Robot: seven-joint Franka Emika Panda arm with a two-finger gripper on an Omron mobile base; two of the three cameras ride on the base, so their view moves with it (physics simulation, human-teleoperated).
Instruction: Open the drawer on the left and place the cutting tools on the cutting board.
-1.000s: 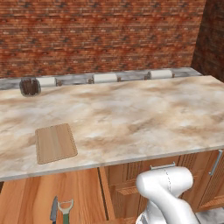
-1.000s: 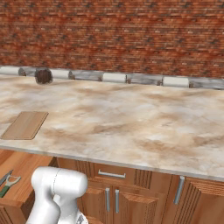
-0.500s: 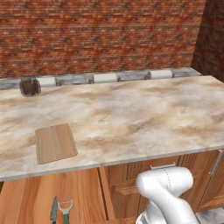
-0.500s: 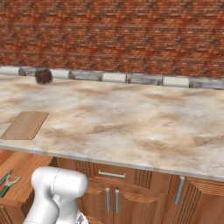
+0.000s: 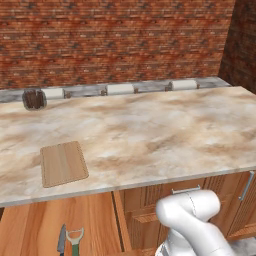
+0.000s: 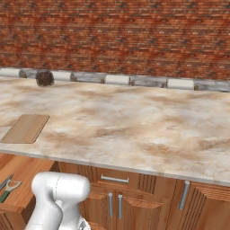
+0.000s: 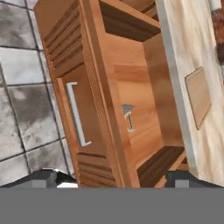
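Note:
The drawer (image 5: pixel 45 225) on the left stands pulled out under the counter edge. The dark slim knife (image 5: pixel 61 239) and the green-handled tool (image 5: pixel 75 240) lie side by side in it, also seen from the right as the knife (image 6: pixel 5 181) and the green tool (image 6: pixel 11 188). The cutting board (image 5: pixel 63 163) lies bare on the marble counter above the drawer, at the left near the front edge (image 6: pixel 26 128). In the hand view my gripper (image 7: pixel 116 179) is open and holds nothing. It hangs in front of the drawer front with its silver bar handle (image 7: pixel 76 114), and a pale-headed utensil (image 7: pixel 127 116) shows inside.
A dark jar (image 5: pixel 34 99) stands at the back left of the counter by the brick wall. A narrower drawer front (image 6: pixel 114 179) and cabinet doors with vertical handles (image 6: pixel 183 195) lie to the right. Grey floor tiles (image 7: pixel 22 87) lie below the drawer.

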